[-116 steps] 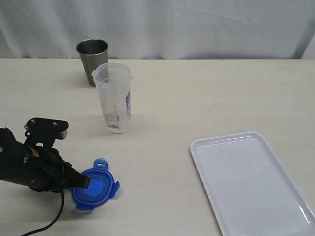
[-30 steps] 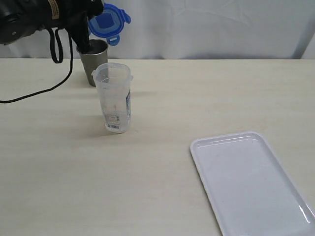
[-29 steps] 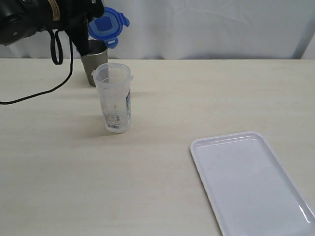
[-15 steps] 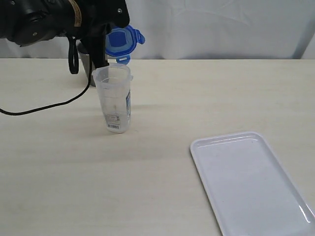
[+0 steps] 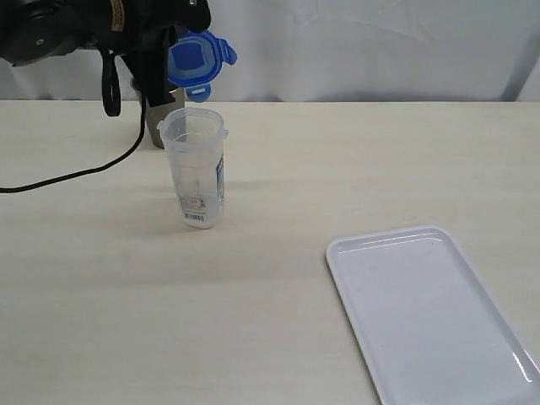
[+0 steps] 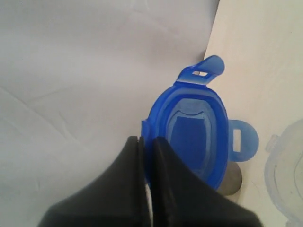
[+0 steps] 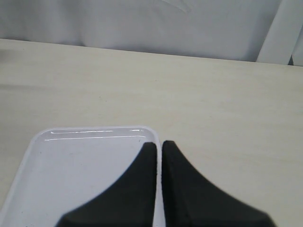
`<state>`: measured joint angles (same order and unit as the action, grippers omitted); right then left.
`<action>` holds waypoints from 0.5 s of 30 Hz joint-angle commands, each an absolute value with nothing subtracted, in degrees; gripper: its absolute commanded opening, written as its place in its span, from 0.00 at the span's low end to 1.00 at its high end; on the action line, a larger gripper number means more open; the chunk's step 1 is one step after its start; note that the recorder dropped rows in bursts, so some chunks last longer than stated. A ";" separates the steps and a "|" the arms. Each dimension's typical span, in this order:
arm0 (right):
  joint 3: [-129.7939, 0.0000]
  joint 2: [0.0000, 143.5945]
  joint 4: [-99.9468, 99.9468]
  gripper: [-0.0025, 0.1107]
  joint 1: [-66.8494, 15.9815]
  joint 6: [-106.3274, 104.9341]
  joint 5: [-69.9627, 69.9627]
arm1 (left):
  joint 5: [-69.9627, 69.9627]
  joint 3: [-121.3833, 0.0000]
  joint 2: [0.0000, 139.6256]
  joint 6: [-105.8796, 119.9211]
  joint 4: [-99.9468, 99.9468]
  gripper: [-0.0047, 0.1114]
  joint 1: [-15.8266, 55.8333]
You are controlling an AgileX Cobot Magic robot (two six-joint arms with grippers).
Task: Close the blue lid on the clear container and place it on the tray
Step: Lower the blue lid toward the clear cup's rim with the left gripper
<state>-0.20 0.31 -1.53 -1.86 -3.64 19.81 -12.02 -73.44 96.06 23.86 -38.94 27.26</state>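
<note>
The blue lid (image 5: 197, 62) hangs in the air, tilted on edge, just above and behind the rim of the clear container (image 5: 194, 165). My left gripper (image 5: 170, 69) is shut on the lid's edge; in the left wrist view the black fingertips (image 6: 161, 146) pinch the rim of the blue lid (image 6: 190, 136), and the clear container's rim (image 6: 287, 176) shows at the side. The container stands upright and open on the table. The white tray (image 5: 430, 314) lies flat at the front right. My right gripper (image 7: 159, 144) is shut and empty, above the tray's corner (image 7: 80, 175); the exterior view does not show it.
A grey steel cup (image 5: 155, 128) stands right behind the container, mostly hidden by my left arm; its rim (image 6: 232, 179) peeks out under the lid. A black cable (image 5: 80, 173) trails from the left arm across the table. A white curtain backs the table.
Over the last second the lid came down and to the right, from above the steel cup toward the container. In the last half second it shifted slightly left and up.
</note>
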 commanded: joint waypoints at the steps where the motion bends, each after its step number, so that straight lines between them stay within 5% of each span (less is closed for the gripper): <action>1: 0.00 0.00 -1.76 0.06 -1.50 -3.61 19.61 | -14.00 -73.33 95.04 23.75 -38.30 0.04 27.41; 15: 0.00 0.00 -1.76 0.06 -1.50 -3.61 19.61 | -10.07 -73.33 95.04 20.68 -36.79 0.04 27.41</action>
